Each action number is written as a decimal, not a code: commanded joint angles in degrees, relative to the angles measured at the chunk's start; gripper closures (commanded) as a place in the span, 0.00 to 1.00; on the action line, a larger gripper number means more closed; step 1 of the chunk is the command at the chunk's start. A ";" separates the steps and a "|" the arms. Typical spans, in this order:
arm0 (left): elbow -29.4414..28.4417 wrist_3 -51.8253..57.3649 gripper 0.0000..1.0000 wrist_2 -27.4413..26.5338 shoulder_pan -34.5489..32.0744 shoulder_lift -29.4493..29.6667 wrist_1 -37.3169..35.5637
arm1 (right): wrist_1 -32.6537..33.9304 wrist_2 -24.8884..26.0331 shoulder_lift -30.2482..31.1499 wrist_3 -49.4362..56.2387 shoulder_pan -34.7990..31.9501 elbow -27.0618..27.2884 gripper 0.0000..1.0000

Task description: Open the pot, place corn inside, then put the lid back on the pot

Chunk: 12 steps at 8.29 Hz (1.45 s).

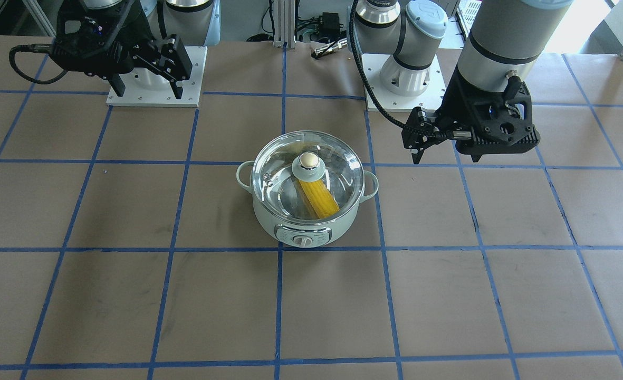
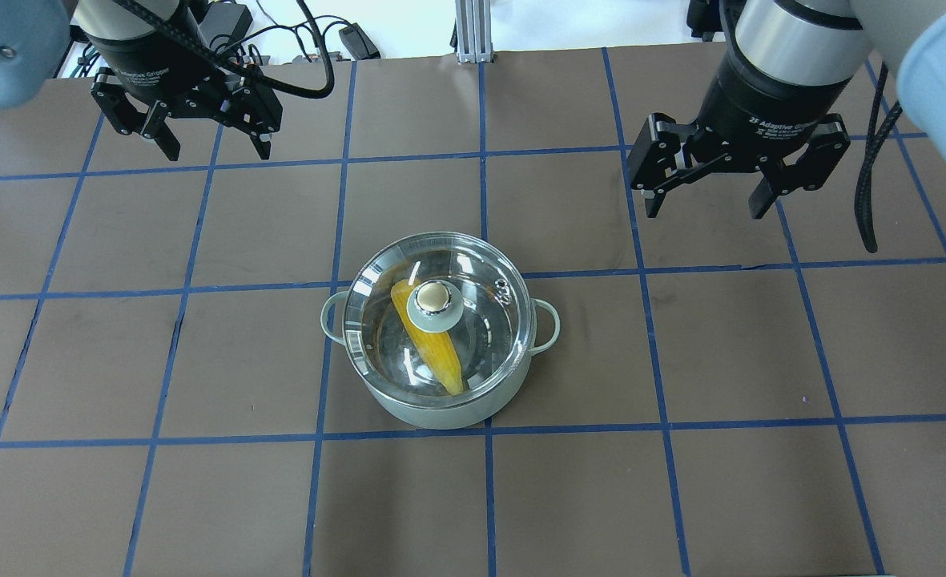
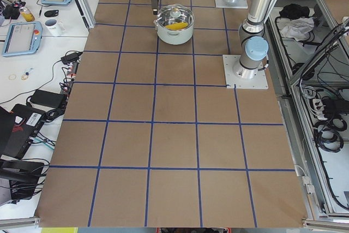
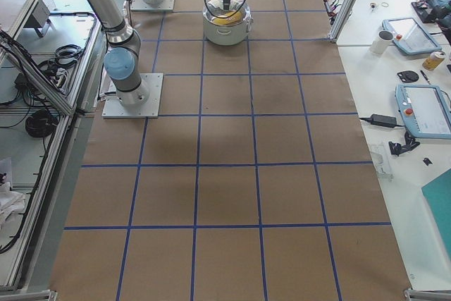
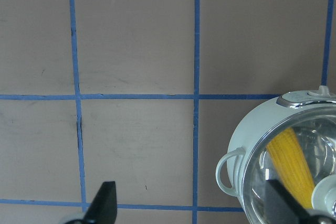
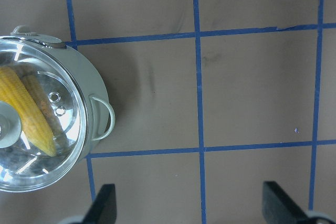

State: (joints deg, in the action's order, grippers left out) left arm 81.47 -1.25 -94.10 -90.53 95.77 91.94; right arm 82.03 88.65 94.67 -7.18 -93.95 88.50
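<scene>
The pale green pot (image 2: 428, 414) stands mid-table, its dial panel (image 1: 303, 238) on the side away from the robot. The glass lid (image 2: 489, 336) with its gold ball knob (image 2: 432, 298) sits closed on the pot. The yellow corn (image 2: 434, 353) lies inside, seen through the glass. My left gripper (image 2: 218, 152) is open and empty, raised behind and left of the pot. My right gripper (image 2: 705, 210) is open and empty, raised behind and right of it. The left wrist view shows the pot (image 5: 245, 142) and the corn (image 5: 289, 161). The right wrist view shows the pot (image 6: 90, 80) and the corn (image 6: 38, 115).
The table is covered in brown paper with a blue tape grid (image 2: 482, 208). The white arm base plates (image 1: 190, 97) (image 1: 438, 71) sit along the robot's edge, with cables (image 1: 332, 24) behind them. Side benches with tablets (image 4: 423, 107) flank the table's far side.
</scene>
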 commanded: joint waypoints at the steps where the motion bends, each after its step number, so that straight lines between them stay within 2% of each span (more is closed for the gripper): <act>1: 0.00 0.02 0.00 -0.29 0.00 -0.06 0.08 | 0.23 -0.14 -0.10 0.85 -0.01 0.01 0.02; 12: 0.09 -0.07 0.00 0.06 -0.09 -0.15 -0.01 | 0.06 -0.14 -0.37 0.94 -0.01 0.01 0.00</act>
State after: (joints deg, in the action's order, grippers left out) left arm 81.48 -1.27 -94.07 -90.61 95.63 91.95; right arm 82.10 88.46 94.31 -6.24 -93.96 88.51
